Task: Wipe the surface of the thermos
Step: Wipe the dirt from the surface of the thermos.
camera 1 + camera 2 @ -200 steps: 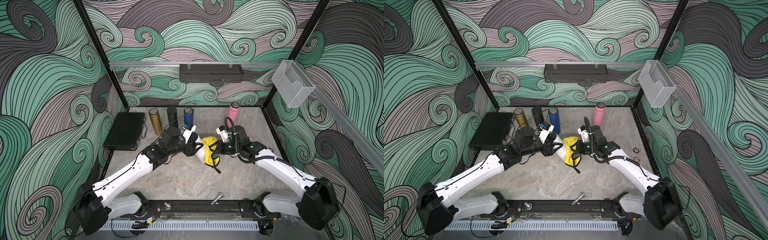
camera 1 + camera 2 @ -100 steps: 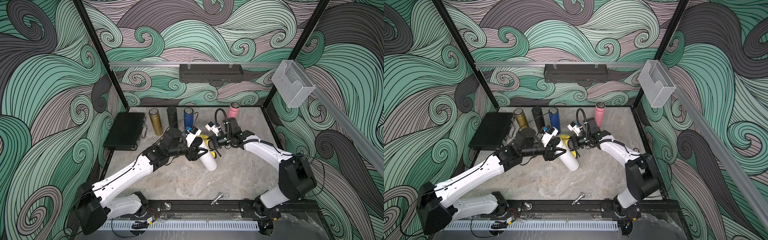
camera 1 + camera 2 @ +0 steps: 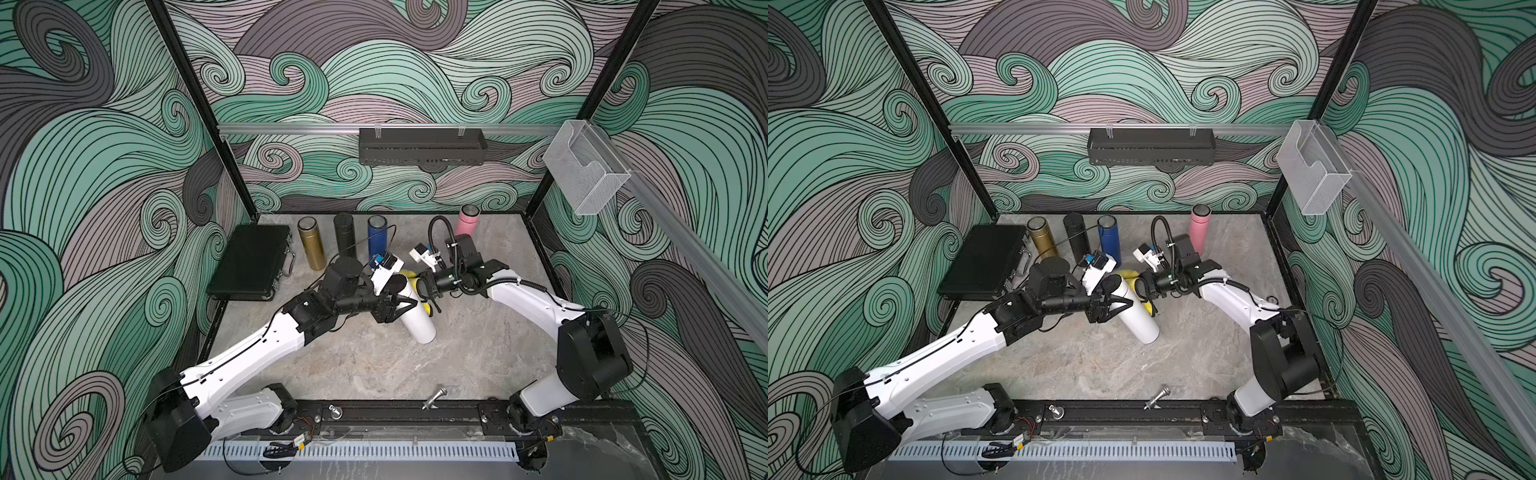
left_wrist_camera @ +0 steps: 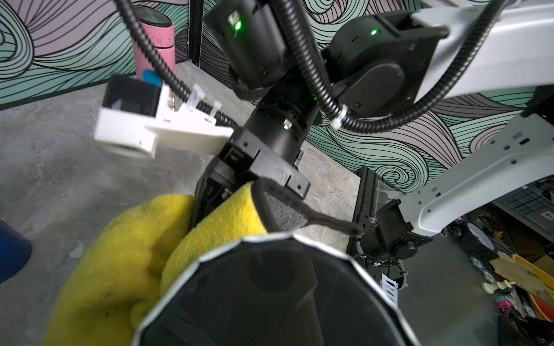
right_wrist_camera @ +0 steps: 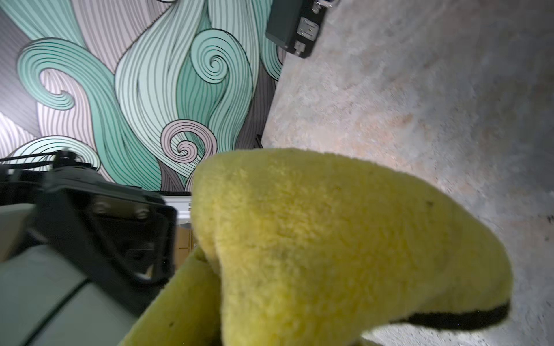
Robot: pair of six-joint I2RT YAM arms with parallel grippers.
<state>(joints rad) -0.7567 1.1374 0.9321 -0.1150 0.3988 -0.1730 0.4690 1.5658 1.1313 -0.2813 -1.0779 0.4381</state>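
Note:
A white thermos (image 3: 419,323) (image 3: 1140,321) with a black lid (image 4: 269,293) hangs tilted over the middle of the table. My left gripper (image 3: 395,305) (image 3: 1112,308) is shut on its upper body from the left. My right gripper (image 3: 424,289) (image 3: 1145,286) is shut on a yellow cloth (image 3: 409,274) (image 3: 1128,276) (image 4: 120,260) (image 5: 329,239). The cloth is pressed against the thermos's far side near the lid. In the left wrist view the lid hides my own jaws. The right wrist view is mostly filled by the cloth, with part of my left arm beside it.
Gold (image 3: 311,245), black (image 3: 345,235) and blue (image 3: 377,237) thermoses stand in a row at the back. A pink thermos (image 3: 467,220) stands behind my right wrist. A black case (image 3: 251,262) lies at the left. A metal bolt (image 3: 434,401) rests near the front rail.
My right gripper has drawn the cloth from the thermos's middle up toward the lid, baring the white lower body. The right arm's elbow has folded back. My left gripper still holds the thermos.

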